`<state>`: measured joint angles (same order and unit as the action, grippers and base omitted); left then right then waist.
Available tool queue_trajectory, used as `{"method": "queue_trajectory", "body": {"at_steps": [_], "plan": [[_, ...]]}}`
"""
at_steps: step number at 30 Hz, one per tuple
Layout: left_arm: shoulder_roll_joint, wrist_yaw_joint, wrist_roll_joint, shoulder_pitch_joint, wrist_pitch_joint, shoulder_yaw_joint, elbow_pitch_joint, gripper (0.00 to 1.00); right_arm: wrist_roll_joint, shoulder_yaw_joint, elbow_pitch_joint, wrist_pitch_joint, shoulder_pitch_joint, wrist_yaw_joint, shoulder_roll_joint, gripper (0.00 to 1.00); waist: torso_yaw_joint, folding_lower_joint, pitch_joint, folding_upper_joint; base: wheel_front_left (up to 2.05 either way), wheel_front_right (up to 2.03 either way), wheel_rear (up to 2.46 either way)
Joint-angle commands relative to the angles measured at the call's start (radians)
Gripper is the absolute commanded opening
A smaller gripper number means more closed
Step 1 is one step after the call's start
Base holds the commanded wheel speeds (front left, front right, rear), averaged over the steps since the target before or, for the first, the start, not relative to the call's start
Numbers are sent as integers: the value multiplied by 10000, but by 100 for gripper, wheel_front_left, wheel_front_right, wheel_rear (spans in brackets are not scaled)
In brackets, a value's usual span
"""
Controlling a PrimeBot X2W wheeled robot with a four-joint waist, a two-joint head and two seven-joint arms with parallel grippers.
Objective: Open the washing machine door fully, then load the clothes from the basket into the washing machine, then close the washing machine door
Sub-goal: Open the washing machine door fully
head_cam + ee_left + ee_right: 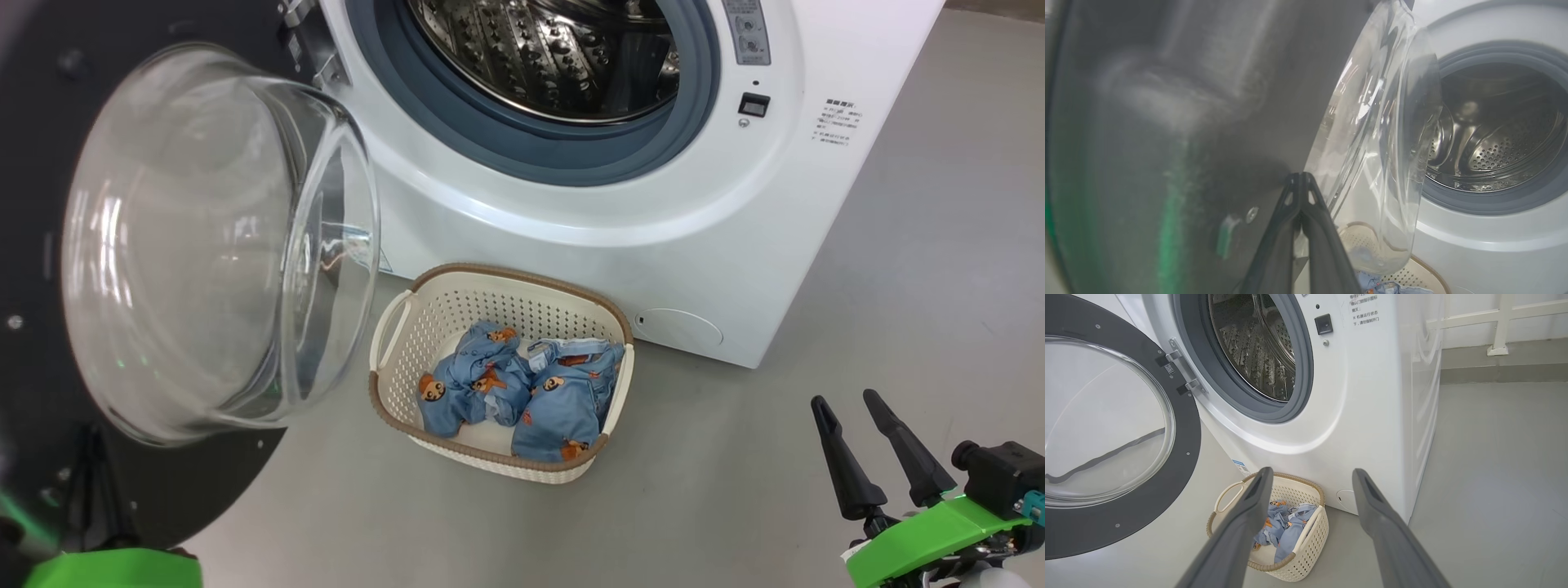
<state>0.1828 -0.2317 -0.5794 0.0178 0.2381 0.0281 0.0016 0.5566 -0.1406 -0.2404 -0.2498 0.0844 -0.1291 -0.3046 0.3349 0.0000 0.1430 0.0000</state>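
Black-rimmed door point(204, 245) wide open, left of frame; clothes point(522, 392) in basket point(522, 273), centre, below washer point(653, 245); left gripper point(1301, 179) pinched shut, empty, by door rim; right gripper point(845, 400) spread wide, empty, lower right.

Smooth grey floor point(939, 269) spans 3 to 6 o'clock in the head view, under soft, even light. In the right wrist view a white wall point(1535, 330) sits at 1 o'clock. A white rail point(1539, 308) crosses it, and a white post point(1503, 318) stands on a grey ledge point(1527, 355) at 2 o'clock.
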Motion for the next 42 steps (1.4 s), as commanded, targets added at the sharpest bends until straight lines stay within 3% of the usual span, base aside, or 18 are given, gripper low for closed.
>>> {"method": "queue_trajectory", "body": {"at_steps": [1, 26, 42], "plan": [[465, -60, -84, -463, 98, 670, -3, 0, -68, -201, 226, -120, 303, -16, -168, 100, 3, 0, 8, 0, 0, 0, 0], [1522, 246, 125, -2088, 231, 2097, 2648, 0, -59, -331, 272, -120, 408, -16, -304, 100, -85, 0, 256, 0, 0, 0, 0], [2492, 1118, 757, -3495, 236, 3531, 4810, 0, -53, -401, 363, -120, 623, -16, -538, 100, -270, 0, 785, 0, 0, 0, 0]]}}
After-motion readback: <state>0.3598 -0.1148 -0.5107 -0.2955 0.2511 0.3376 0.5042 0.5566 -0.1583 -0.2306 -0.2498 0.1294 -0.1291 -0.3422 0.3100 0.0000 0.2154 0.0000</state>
